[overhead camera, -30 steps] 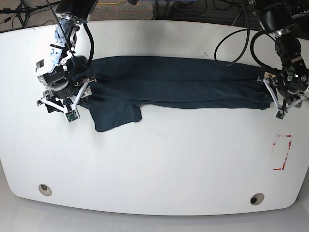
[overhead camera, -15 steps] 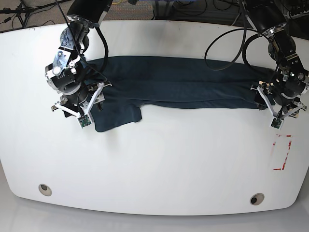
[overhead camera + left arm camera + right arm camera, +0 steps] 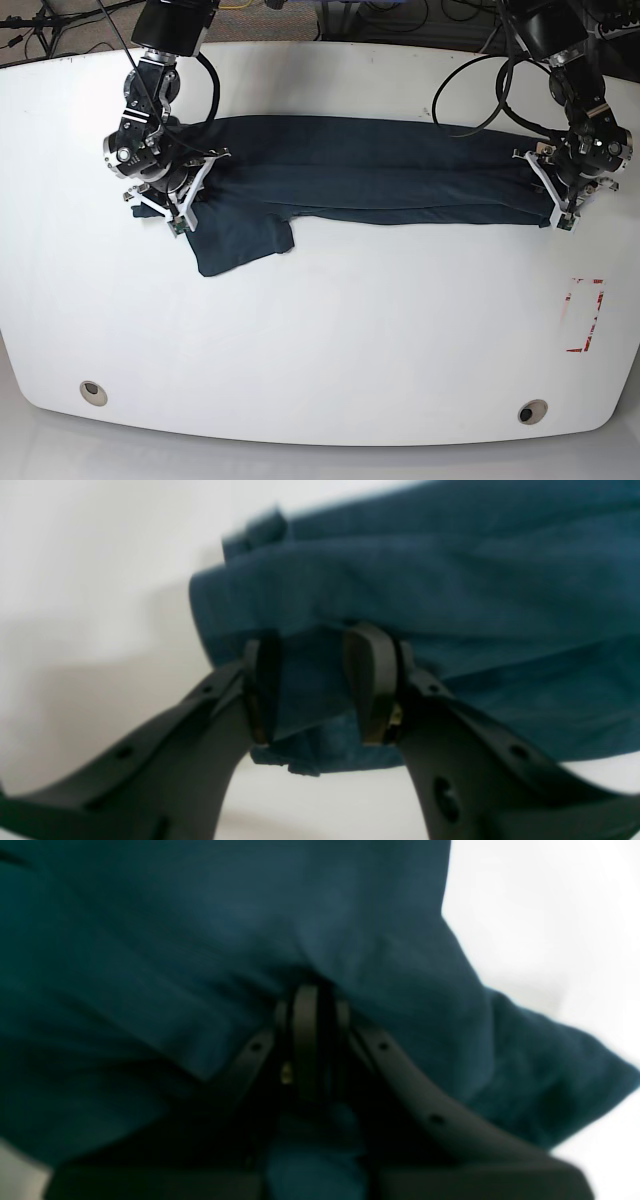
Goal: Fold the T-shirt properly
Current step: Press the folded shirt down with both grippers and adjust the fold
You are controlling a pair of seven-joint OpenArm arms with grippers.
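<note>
The dark navy T-shirt (image 3: 380, 170) lies stretched in a long folded band across the white table (image 3: 350, 350), with one flap hanging toward the front at the left (image 3: 240, 245). My right gripper (image 3: 170, 205) is at the band's left end; in the right wrist view it (image 3: 306, 995) is shut on a bunch of the T-shirt (image 3: 200, 915). My left gripper (image 3: 553, 205) is at the band's right end. In the left wrist view its fingers (image 3: 312, 645) stand apart, with the T-shirt's folded edge (image 3: 450, 580) lying between them.
A red-marked rectangle (image 3: 585, 315) sits on the table at the front right. Two round holes (image 3: 92, 392) (image 3: 532, 411) lie near the front edge. Cables (image 3: 480, 70) trail behind the arms at the back.
The right gripper moved rightward and up onto the shirt's left end. The left gripper dipped toward the front, then came back up to the shirt's right end. The shirt barely shifted.
</note>
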